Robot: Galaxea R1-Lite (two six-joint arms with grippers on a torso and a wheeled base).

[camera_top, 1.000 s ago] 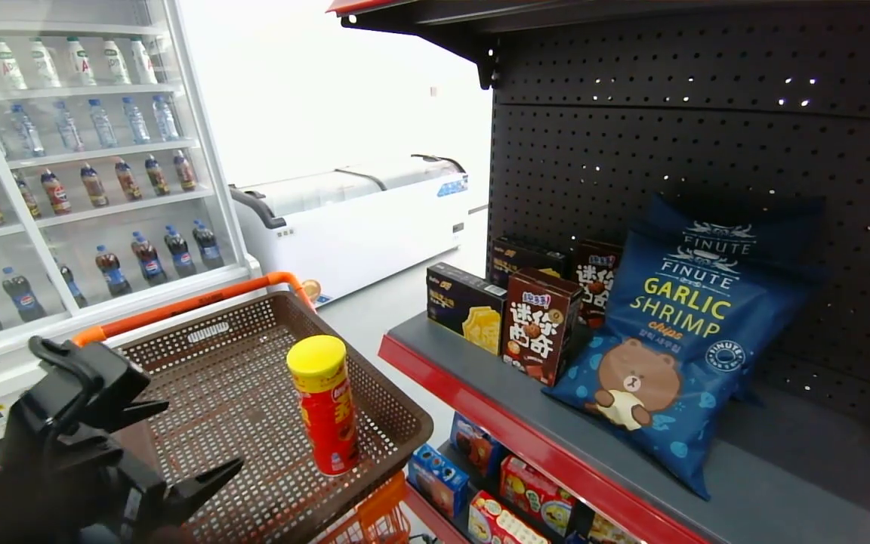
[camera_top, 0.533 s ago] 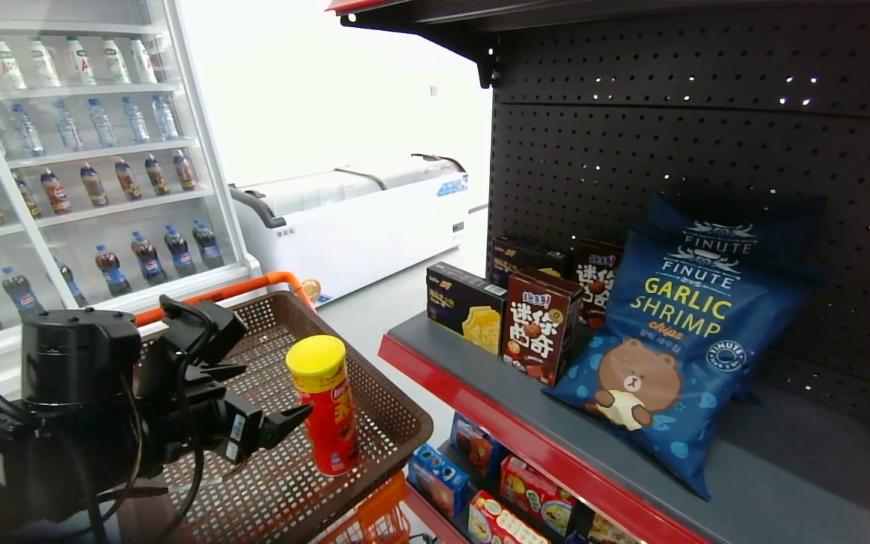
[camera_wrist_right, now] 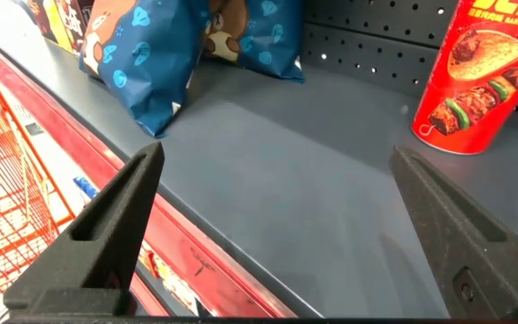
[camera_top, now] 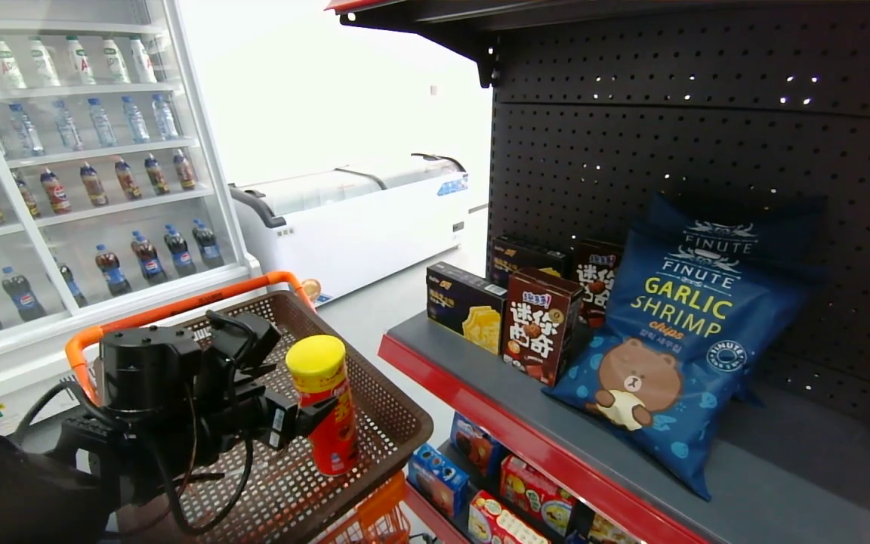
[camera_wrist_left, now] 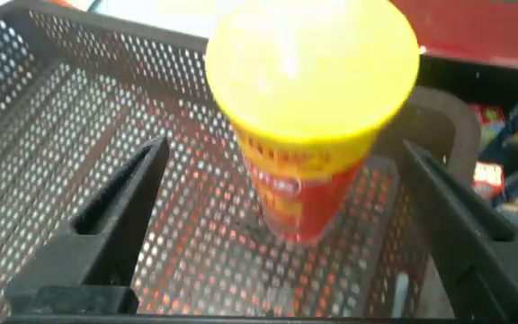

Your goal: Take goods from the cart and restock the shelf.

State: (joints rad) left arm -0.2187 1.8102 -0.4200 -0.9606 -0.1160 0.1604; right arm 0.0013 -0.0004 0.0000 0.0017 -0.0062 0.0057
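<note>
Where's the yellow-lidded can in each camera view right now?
Head view: yellow-lidded can upright in the cart basket, at the left gripper.
Left wrist view: can at centre, between the open jaws.
Right wrist view: shelf deck; the red can there is another one.
Shared landmark: the shelf's red front edge.

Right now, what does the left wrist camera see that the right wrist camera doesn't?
Only the left wrist view: the yellow-lidded can standing upright in the brown basket, between the open fingers of the left gripper.

Only the right wrist view: the grey shelf, the blue chip bags lying on it, a red snack cup standing farther along, and the right gripper open over a bare patch.

Both: the red shelf edge. Each view also has its own gripper open and holding nothing.
</note>
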